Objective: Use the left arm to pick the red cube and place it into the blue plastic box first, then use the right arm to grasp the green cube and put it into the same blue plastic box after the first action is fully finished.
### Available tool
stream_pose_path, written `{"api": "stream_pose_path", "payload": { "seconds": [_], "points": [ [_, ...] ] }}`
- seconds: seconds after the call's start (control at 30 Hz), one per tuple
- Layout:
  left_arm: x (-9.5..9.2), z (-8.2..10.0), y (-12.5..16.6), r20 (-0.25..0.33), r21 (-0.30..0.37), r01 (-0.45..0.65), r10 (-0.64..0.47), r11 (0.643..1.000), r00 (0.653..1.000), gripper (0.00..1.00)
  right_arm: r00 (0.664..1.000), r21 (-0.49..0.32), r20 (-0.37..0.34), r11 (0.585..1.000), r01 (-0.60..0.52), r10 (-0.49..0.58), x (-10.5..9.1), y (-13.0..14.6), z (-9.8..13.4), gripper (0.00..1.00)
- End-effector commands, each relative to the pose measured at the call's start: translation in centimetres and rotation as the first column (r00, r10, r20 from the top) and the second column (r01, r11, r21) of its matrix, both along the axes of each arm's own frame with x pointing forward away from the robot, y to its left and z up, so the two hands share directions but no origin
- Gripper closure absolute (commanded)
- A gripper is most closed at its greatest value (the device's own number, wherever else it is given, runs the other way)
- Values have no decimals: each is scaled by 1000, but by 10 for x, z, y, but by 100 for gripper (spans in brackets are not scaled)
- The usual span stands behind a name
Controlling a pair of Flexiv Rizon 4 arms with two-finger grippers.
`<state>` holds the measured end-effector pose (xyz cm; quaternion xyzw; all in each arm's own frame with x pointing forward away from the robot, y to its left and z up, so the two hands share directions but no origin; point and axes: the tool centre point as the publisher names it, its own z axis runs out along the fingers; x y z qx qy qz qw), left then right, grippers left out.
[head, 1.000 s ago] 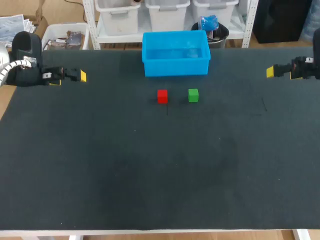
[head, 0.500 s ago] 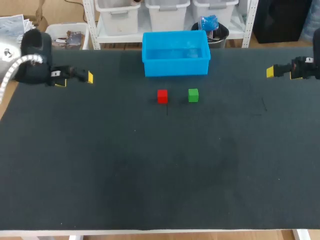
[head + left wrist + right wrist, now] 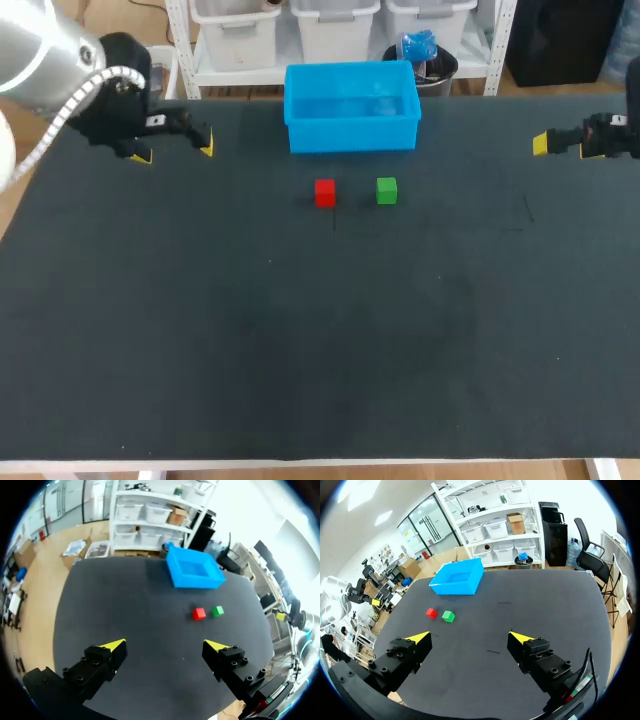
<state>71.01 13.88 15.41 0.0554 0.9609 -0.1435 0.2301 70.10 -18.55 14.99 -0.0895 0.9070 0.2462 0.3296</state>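
The left arm comes in from the far left corner, its silver link and white ribbed cable angling down to a black wrist. The left gripper (image 3: pixel 173 150) points along the back of the table (image 3: pixel 300 350) toward the blue box (image 3: pixel 352 135), and sits well to that box's left. Its jaws are released and spread wide, with nothing between the yellow tips. In the left wrist view both cubes and the box lie well ahead of the fingers.

The right arm shows only at the right edge of the head view, where its black wrist is level with the box's front. The right gripper (image 3: pixel 541 144) points inward across the table. The right wrist view shows its two fingers held far apart and empty — released, not clenched.

The red cube (image 3: pixel 324 192) rests on the dark table just in front of the box, a little left of the box's middle. The green cube (image 3: pixel 386 190) sits just beside it on the right, with a small gap between them. Neither cube touches the box or either gripper.

The box stands upright at the far edge of the table, open side up — its inside looks bare blue.
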Motion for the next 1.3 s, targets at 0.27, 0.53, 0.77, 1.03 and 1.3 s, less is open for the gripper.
{"api": "stream_pose_path", "payload": {
  "seconds": [0.27,0.53,0.77,1.03,1.3],
  "points": [
    [0,0,-2,3,61,-33,33,998,999,0,1000,1,1,1000,-1,1,0,0,0,0],
    [2,0,-8,4,66,-29,29,997,1000,0,1000,1,1,1000,-1,1,0,0,0,0],
    [14,0,-44,-17,105,4,-2,994,1000,0,1000,1,1,1000,-1,1,0,0,0,0],
    [21,-1,-88,8,120,41,-43,992,999,0,1000,1,1,1000,-1,1,0,0,0,0],
    [21,-6,-124,-4,111,26,-26,994,1000,0,1000,1,1,1000,-1,1,0,0,0,0]
  ]
}}
